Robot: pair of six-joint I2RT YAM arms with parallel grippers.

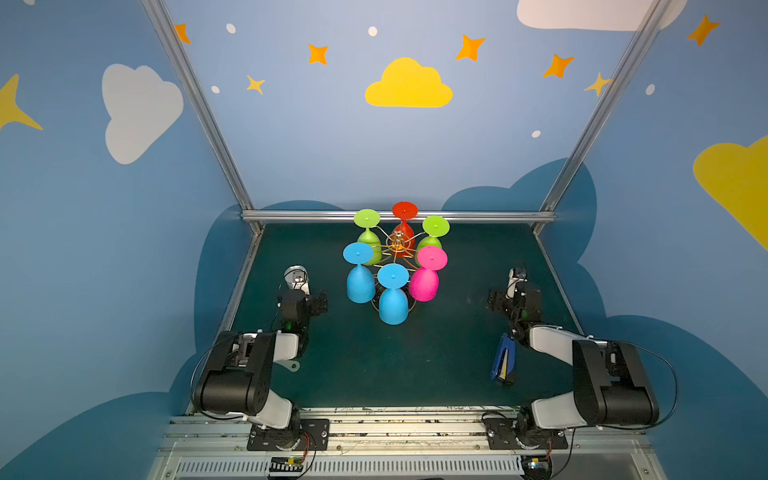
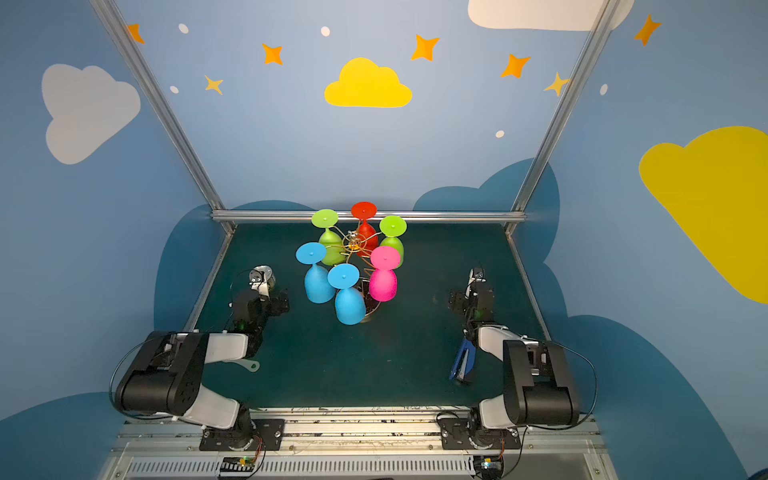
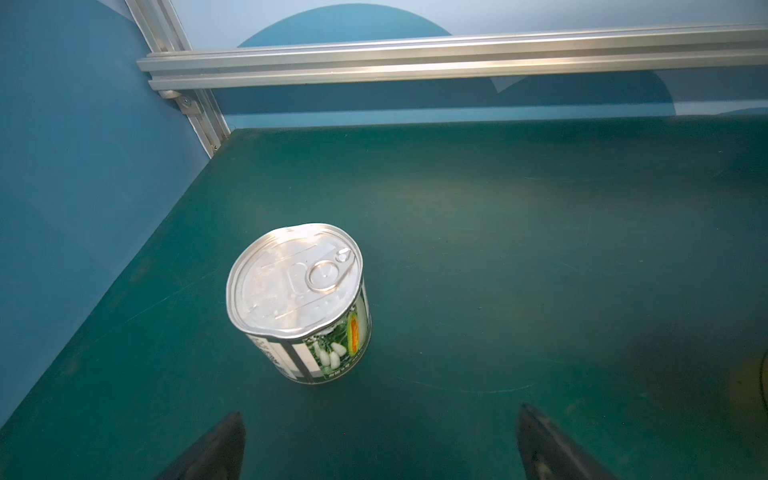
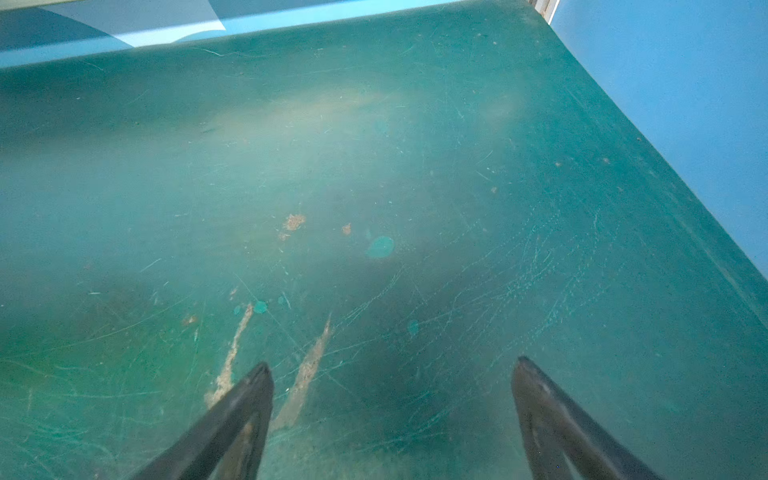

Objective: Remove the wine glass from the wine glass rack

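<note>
Gold wire carries six bright plastic glasses. The wine glass rack (image 1: 398,242) stands mid-tabletop toward the back rail in both top views. The glasses hang upside down, feet uppermost. A red glass (image 1: 404,210) is at the back, green glasses (image 1: 367,218) flank it, blue glasses (image 1: 392,305) hang at the front and front left, and a pink glass (image 1: 424,284) hangs at the front right.

Both arms sit folded on the dark green tabletop (image 1: 415,365), well apart from the rack. The left fingers (image 3: 224,444) stand wide apart, with a sealed tin can (image 3: 297,299) upright just ahead of them. The right fingers (image 4: 249,399) are likewise spread, above scratched, bare tabletop. A blue stapler-like tool (image 1: 503,361) lies beside the right arm.
</note>
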